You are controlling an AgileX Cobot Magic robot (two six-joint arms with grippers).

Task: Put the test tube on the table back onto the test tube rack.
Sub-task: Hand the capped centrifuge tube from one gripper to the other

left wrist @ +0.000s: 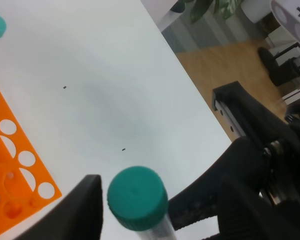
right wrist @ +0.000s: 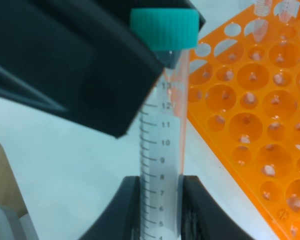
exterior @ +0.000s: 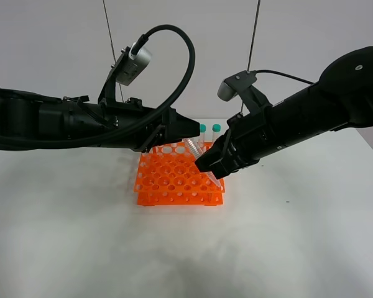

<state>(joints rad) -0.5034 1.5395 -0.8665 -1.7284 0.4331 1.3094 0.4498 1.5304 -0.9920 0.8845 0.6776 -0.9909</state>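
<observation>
Two black robot arms meet over an orange rack (exterior: 174, 180) full of round holes, which sits on a white table (exterior: 81, 242). Between them a clear test tube (exterior: 194, 147) is held in the air above the right half of the rack, well off the table. Its long axis is tilted. The end with the teal cap points up and toward the left arm, and the cone-shaped tip points down toward the front right corner of the rack. Whether the tip touches the rack cannot be told. The right gripper (right wrist: 160, 200) is clamped on the tube's lower body, one finger pressed to each side, and printed scale marks run from the grip up to the cap. The left gripper (left wrist: 137, 202) is spread around the cap with a finger on either side. A thin gap shows between the cap and one finger, but on the other side contact cannot be told. In the high view the left gripper's body hides the cap, and the right gripper covers the middle of the tube and part of the rack's right edge. Two other teal-capped tubes (exterior: 202, 128) stand upright at the back of the rack, just behind the right gripper. Open holes lie below the tilted tube.
</observation>
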